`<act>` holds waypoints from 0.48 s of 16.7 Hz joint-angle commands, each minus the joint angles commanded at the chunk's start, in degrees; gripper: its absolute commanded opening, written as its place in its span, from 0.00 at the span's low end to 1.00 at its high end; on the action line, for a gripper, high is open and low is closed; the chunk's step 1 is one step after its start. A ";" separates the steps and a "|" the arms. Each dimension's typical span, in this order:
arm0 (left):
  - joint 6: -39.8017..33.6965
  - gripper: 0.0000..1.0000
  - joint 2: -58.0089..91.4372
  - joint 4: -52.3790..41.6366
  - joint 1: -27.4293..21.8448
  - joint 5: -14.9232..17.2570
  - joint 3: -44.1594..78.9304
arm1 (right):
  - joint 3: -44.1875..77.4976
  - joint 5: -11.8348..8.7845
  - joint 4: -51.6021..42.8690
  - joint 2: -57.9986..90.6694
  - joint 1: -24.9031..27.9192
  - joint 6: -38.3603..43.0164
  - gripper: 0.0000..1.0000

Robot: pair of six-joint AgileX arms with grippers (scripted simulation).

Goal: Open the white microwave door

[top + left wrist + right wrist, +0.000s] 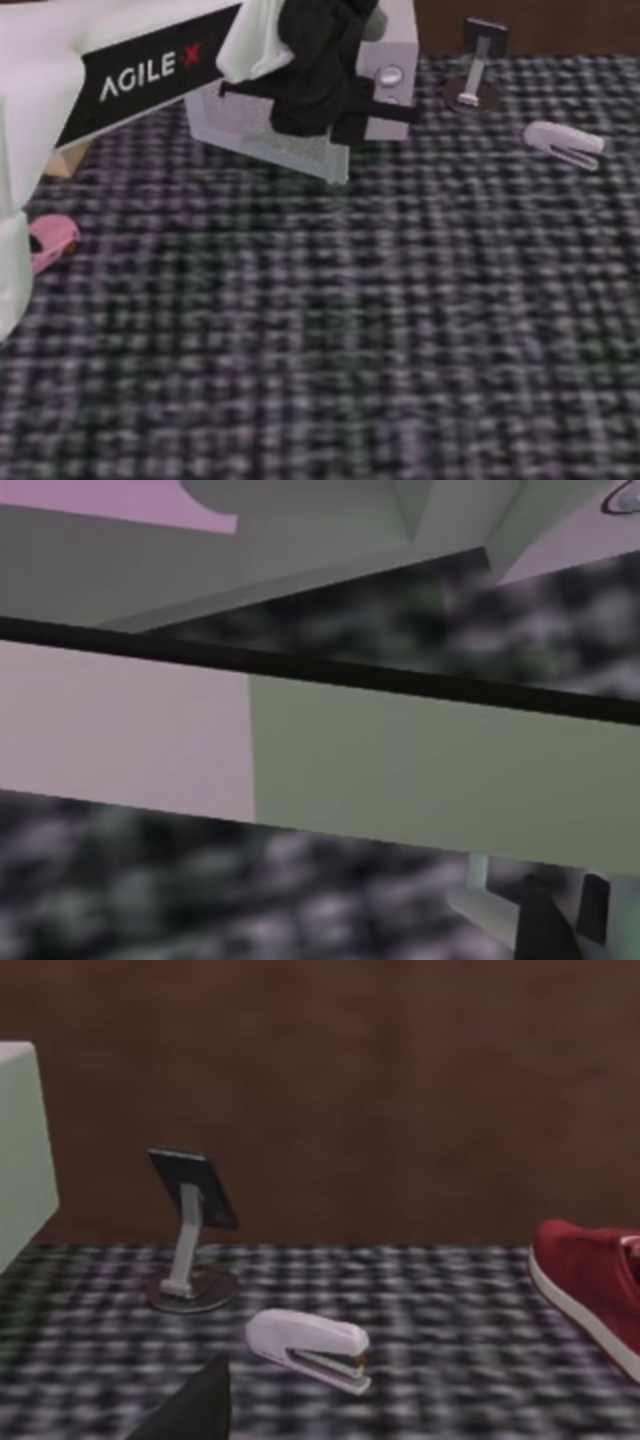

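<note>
- My right claw (200, 1405) showed only as a dark tip low in its wrist view; I couldn't tell whether it was released or clenched.
- Beyond it on the counter (400, 320) lay a stapler (565, 143), then a phone stand (478, 68).
- My left claw (320, 100) hung over the microwave (395, 40) at the far left; its grip I couldn't tell.
- The door (290, 150) stood swung outward, ajar.

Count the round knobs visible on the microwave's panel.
2, on the white microwave: one round knob above another on its front panel, right of the left end effector in the top view. The arm partly hides the lower one.
</note>
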 joint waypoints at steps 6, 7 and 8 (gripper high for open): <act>5.58 0.00 -4.47 3.13 1.44 2.62 -6.57 | 0.00 0.00 0.00 0.00 0.00 0.00 1.00; 6.02 0.00 -4.80 3.34 1.54 2.84 -7.11 | 0.00 0.00 0.00 0.00 0.00 0.00 1.00; 6.06 0.00 -4.83 3.36 1.55 2.86 -7.16 | 0.00 0.00 0.00 0.00 0.00 0.00 1.00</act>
